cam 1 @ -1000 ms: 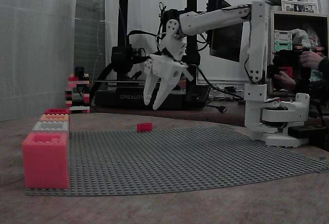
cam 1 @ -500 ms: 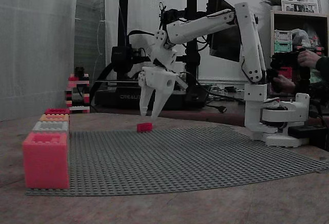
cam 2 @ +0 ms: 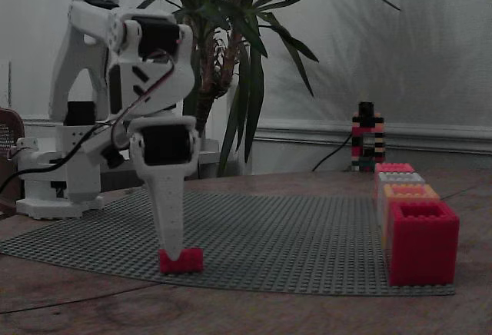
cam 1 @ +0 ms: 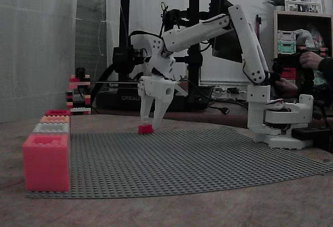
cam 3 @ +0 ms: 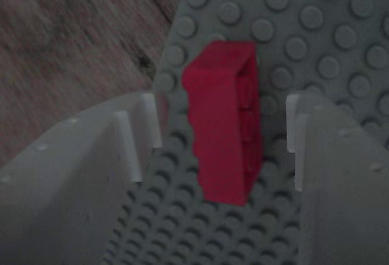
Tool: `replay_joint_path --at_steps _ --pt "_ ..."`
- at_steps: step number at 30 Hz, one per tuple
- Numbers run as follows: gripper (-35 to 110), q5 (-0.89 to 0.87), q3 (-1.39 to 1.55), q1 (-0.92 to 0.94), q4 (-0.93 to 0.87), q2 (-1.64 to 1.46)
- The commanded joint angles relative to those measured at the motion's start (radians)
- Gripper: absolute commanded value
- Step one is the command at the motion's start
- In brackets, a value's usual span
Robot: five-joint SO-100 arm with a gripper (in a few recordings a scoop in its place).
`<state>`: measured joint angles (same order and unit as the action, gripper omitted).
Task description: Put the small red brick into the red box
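Wrist view: the white claw (cam 3: 222, 149) stands spread wide with the small red brick (cam 3: 225, 119) lying between its two fingers, a gap on either side and nothing gripped. The brick sits on the grey studded baseplate (cam 3: 316, 34), close to the plate's edge, with the wooden surface (cam 3: 67, 34) just beyond.

In both fixed views the claw (cam 1: 148, 124) points straight down, its tips at the brick (cam 1: 145, 128) on the baseplate (cam 1: 208, 159). One view has the white arm (cam 2: 123, 66) bent over the brick (cam 2: 181, 260) in front of a potted plant (cam 2: 223, 51).

The red box (cam 1: 57, 113) stands far off at the back of a row of boxes along the plate's edge, behind a coral-pink box (cam 1: 46, 162), with a striped tower (cam 1: 78, 92) beyond.
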<state>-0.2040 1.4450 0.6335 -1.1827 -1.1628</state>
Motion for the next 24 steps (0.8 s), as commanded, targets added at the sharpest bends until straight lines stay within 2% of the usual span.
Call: replay_joint_path --at_steps 1,4,7,14,24 --pt "15 -0.018 -0.067 0.029 -0.018 -0.021" --pt "12 -0.02 -0.081 0.029 -0.017 -0.006" --pt "0 -0.023 -0.089 0.029 0.002 0.002" --pt "0 -0.015 -0.19 0.002 0.008 -0.04" --pt "0 0.189 -0.638 -0.193 0.038 0.008"
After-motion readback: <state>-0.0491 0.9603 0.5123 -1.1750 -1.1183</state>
